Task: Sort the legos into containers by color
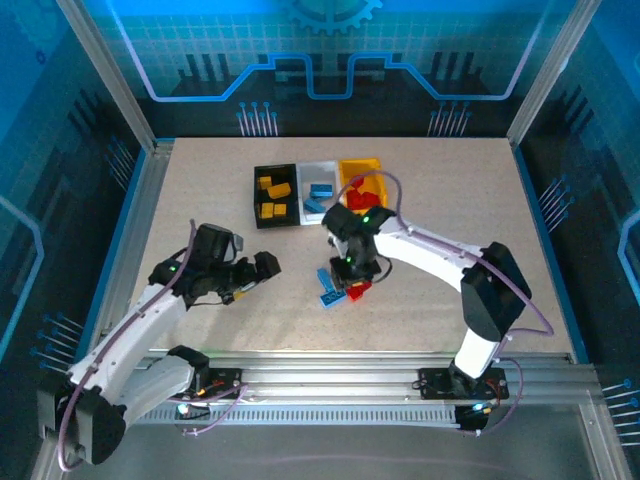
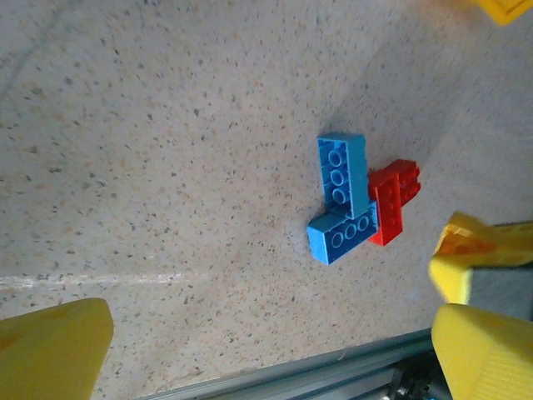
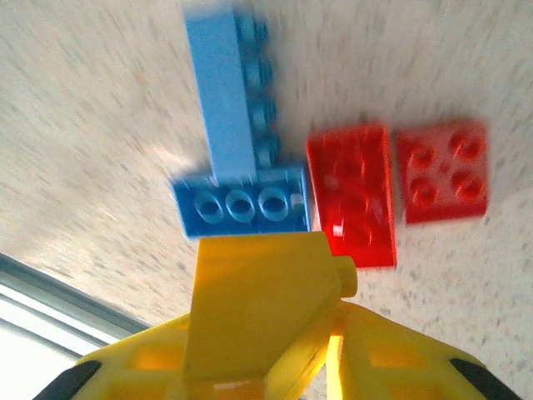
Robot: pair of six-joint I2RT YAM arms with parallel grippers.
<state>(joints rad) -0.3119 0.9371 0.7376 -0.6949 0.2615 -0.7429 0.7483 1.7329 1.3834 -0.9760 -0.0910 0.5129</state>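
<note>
**Four loose bricks on the table, right gripper sitting right over them**

Starting at the near side: the left gripper (image 1: 266, 265) is hovering over the bare table (image 1: 450, 200) left of centre. Its yellow fingers (image 2: 50, 350) are standing wide apart with nothing between them.

Just to its right, a little cluster of loose bricks is lying on the table. A blue brick (image 3: 226, 92) is butting against another blue brick (image 3: 241, 207) in an L. A red brick (image 3: 354, 196) is touching their side, and a second red brick (image 3: 441, 171) is sitting just beside that one.

The right gripper (image 1: 348, 280) is hanging directly over this cluster. Its fingers (image 3: 258, 317) are pulled close together right at the edge of one blue brick and the first red one. Honestly can't tell whether they're pinching anything.

Farther back, three bins are sitting in a row:
- the black bin (image 1: 257, 195) is holding orange-yellow bricks (image 1: 272, 190)
- the white bin (image 1: 318, 170) is holding blue bricks (image 1: 318, 195)
- the orange-yellow bin (image 1: 358, 163) is holding red bricks (image 1: 365, 188)
</note>
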